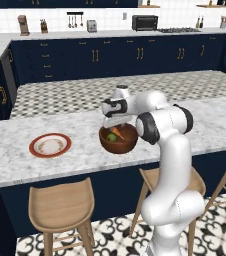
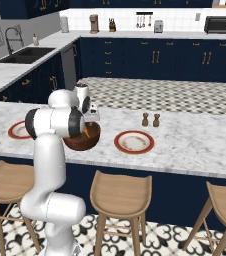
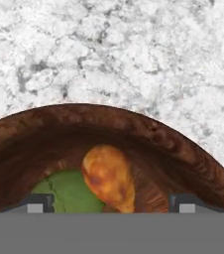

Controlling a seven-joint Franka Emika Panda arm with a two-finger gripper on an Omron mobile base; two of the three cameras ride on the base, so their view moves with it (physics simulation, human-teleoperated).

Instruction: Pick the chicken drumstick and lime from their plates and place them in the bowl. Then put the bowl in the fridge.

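Hand view: chicken drumstick (image 3: 109, 182) and lime (image 3: 70, 193) are lodged inside bowl (image 3: 183, 154) on marble surface (image 3: 134, 49); gripper (image 3: 109, 204) is spread wide, empty, poised above, presumably for gripping the rim.

My left base camera looks forward and down from behind my left side; the right one does likewise from my right. Both share the white marble counter (image 1: 15, 150) and the deep reddish-brown wooden bowl (image 1: 118, 139). My hand camera looks closely down into that bowl.
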